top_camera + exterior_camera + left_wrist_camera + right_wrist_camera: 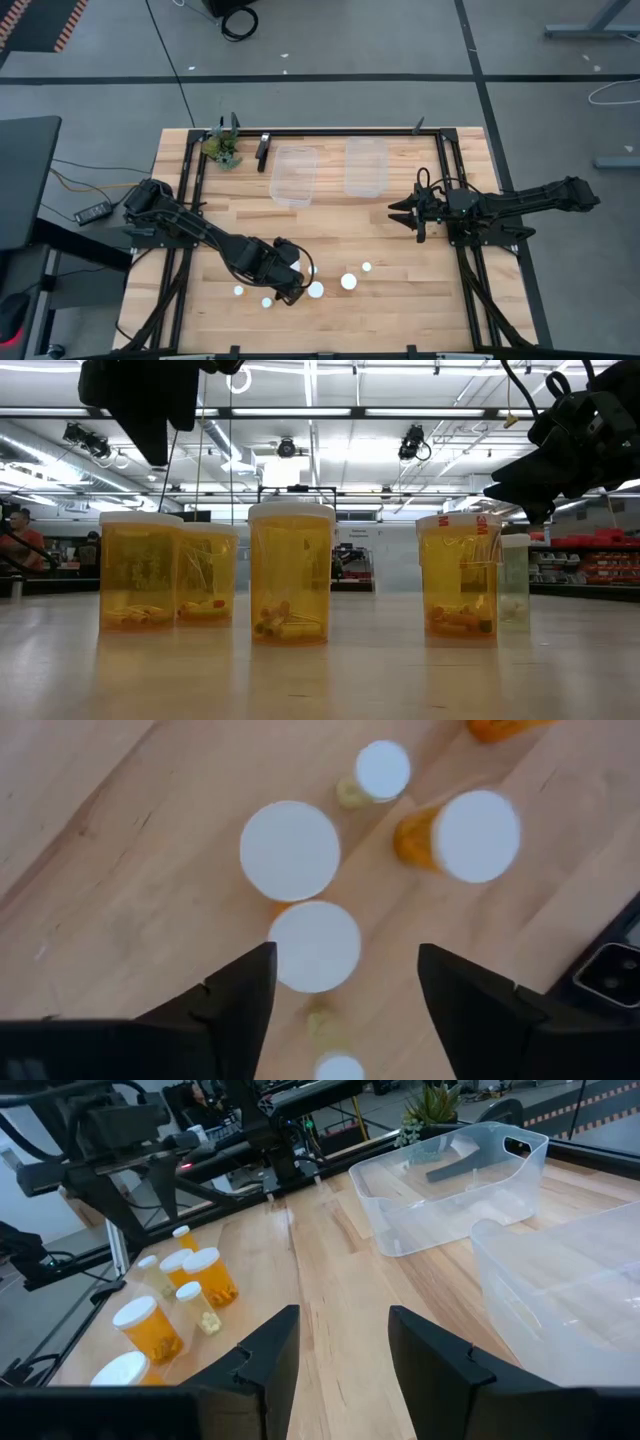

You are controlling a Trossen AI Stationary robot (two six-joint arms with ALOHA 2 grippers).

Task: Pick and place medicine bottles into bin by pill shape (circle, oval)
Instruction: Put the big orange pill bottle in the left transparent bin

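Several medicine bottles with round white caps stand upright on the wooden table near its front edge: orange ones and small pale ones. From above their caps show as white discs. My left gripper hovers open over the cluster, pointing steeply down. In the left wrist view one white cap lies just ahead of the gap in my left gripper, nearer one finger, and other caps lie beyond. My right gripper waits open at the right, level, holding nothing.
Two clear plastic bins stand side by side at the table's far middle. A small potted plant sits at the far left corner. Bare wood lies between the bins and the bottles.
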